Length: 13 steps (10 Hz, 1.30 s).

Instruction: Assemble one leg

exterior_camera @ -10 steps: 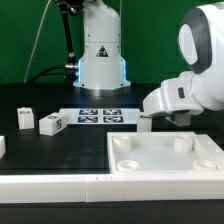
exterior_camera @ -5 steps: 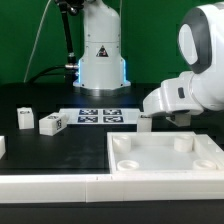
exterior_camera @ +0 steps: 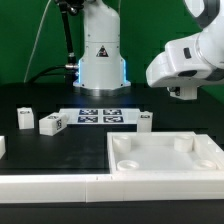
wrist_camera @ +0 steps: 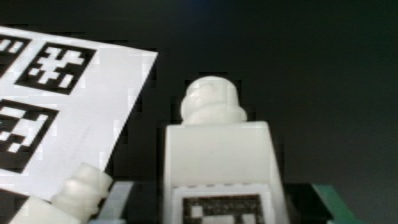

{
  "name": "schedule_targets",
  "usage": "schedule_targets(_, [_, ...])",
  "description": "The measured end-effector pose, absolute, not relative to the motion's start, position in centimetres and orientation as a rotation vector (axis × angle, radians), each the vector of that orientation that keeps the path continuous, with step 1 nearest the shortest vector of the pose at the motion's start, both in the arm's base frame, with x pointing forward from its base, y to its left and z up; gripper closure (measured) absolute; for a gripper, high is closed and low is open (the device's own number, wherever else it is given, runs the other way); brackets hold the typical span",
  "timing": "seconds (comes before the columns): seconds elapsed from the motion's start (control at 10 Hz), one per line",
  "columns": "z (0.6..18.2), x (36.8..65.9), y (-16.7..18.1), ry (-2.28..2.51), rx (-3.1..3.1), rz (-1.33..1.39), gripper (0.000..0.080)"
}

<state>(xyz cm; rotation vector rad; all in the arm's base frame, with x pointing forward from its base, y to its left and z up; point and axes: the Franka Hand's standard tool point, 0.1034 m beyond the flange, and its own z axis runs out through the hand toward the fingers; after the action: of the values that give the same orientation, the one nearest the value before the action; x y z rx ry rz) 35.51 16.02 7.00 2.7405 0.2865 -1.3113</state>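
Observation:
A leg [exterior_camera: 146,120], a small white block, lies on the black table at the exterior view's right end of the marker board [exterior_camera: 98,116]. My gripper [exterior_camera: 184,93] hangs well above it and a little to the exterior view's right. In the wrist view a second leg [wrist_camera: 217,140] lies lengthwise in my gripper [wrist_camera: 222,205], its round peg pointing away and its marker tag near the jaws. The jaws are closed on this second leg. The gripper holds it.
The large white square piece with round corner sockets [exterior_camera: 165,155] lies at the front right. Three more small white blocks [exterior_camera: 24,118] [exterior_camera: 50,123] [exterior_camera: 2,145] lie at the exterior view's left. The arm's white base [exterior_camera: 100,55] stands behind the marker board [wrist_camera: 63,90].
The gripper was low around a second leg. It has now risen and shifted to the exterior view's right, lifting that leg off the table.

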Motion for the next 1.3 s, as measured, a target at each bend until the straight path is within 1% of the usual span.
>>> schedule_targets(0.1, [6.7,36.3,16.3,0.287,2.794,-1.220,0.0512])
schedule_targets(0.2, [6.6,36.9,16.4,0.288,2.874,-1.063,0.0512])
schedule_targets(0.3, [6.8,36.9,16.2,0.292,2.924,-0.945,0.0512])
schedule_targets(0.4, [7.2,37.7,15.6,0.338,2.961,-0.872,0.0512])
schedule_targets(0.5, [7.9,39.0,15.4,0.335,3.009,-0.726,0.0512])
schedule_targets(0.7, [9.2,38.9,14.6,0.351,3.057,-0.537,0.0512])
schedule_targets(0.8, [9.6,39.4,14.4,0.344,3.091,-0.390,0.0512])
schedule_targets(1.1, [9.3,39.7,14.5,0.357,3.156,0.018,0.0512])
schedule_targets(1.2, [9.2,39.6,14.5,0.359,3.162,0.080,0.0512])
schedule_targets(1.3, [9.8,40.7,14.6,0.385,3.168,0.226,0.0512])
